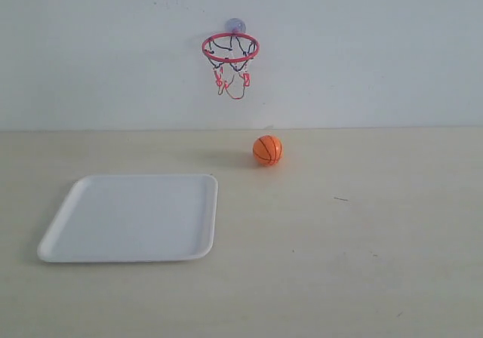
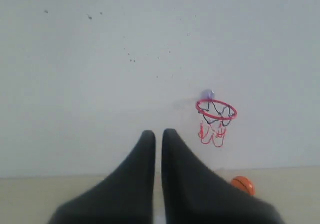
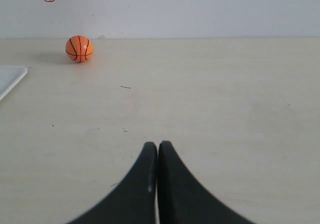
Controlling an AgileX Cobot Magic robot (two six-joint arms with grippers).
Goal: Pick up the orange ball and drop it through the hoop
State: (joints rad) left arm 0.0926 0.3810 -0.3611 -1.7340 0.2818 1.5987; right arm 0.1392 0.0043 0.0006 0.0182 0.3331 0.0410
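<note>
The right end effector [image 3: 158,145] points low across the counter [image 1: 362,262], its fingers pressed together and holding nothing. The left end effector [image 2: 159,134] is aimed higher, toward the wall [image 1: 377,51], with only a thin slit between its fingers and nothing held. Neither arm shows in the exterior view, so both likely sit well back from the work. A white tray [image 1: 132,217] lies on the near part of the counter. Farther off, the orange ball [image 1: 267,150] rests on the counter close to the wall, apart from the tray. It looks light, smooth and ready to roll, so a grip from above across its widest part seems safest. The hoop [image 1: 230,47] hangs on the wall, well above the ball.
</note>
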